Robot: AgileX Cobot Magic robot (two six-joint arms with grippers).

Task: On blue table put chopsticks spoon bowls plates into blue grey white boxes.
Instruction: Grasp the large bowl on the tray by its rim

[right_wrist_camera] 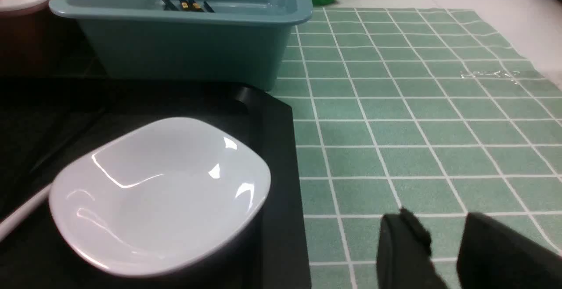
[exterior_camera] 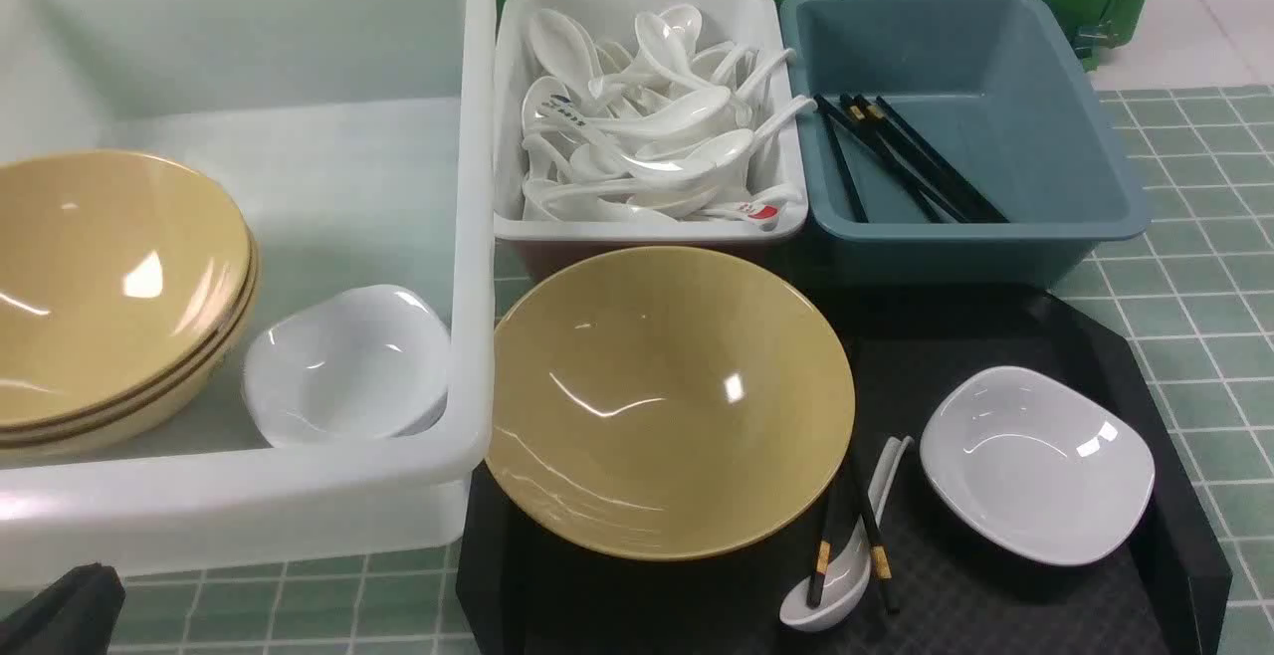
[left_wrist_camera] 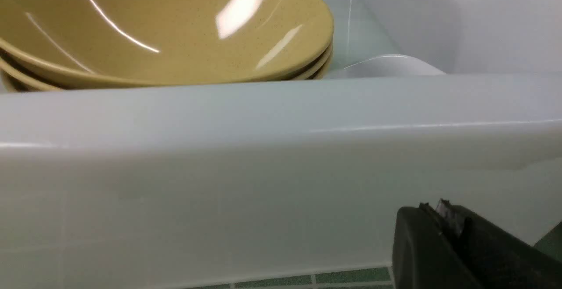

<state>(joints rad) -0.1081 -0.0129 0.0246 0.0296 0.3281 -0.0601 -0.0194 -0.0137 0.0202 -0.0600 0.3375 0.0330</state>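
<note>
1. We judged the sorting to be partly done. On the blue table (exterior_camera: 1194,317), the large translucent white box (exterior_camera: 478,237) along the left edge held stacked tan bowls (exterior_camera: 109,277) and a boxed plate (exterior_camera: 343,366). The small white box (exterior_camera: 637,230) at the far edge was heaped with spoons (exterior_camera: 657,127). The blue-grey box (exterior_camera: 1115,157) on its right held black chopsticks (exterior_camera: 911,162).
2. Four things lay on the black tray (exterior_camera: 995,615), not yet boxed. A loose bowl (exterior_camera: 667,401) sat toward its far left corner and a loose plate (exterior_camera: 1035,461) sat by its right edge. Between them, toward the near edge, a loose spoon (exterior_camera: 831,590) lay with a loose chopstick pair (exterior_camera: 876,545) crossing it.
3. The right gripper (right_wrist_camera: 445,232) hung over bare table just off the tray's right edge, near the loose plate. Its jaws stood apart and grasped nothing. The left gripper (left_wrist_camera: 443,218) was clenched on nothing, low outside the large box's near wall.
4. We took this for a pause between picks, with the loose plate the likeliest next item. That move would call for pinching its raised, glossy rim, one finger inside and one outside. The arm would then have to lift it clear of the loose bowl on the way to the large box.
5. Several things were hard to make out:
   - The chopsticks' far ends ran under the loose bowl's rim.
   - The stacked bowls and the large box were cut off at the left.
   - The front view showed no right arm, and only a dark corner of the left one.
</note>
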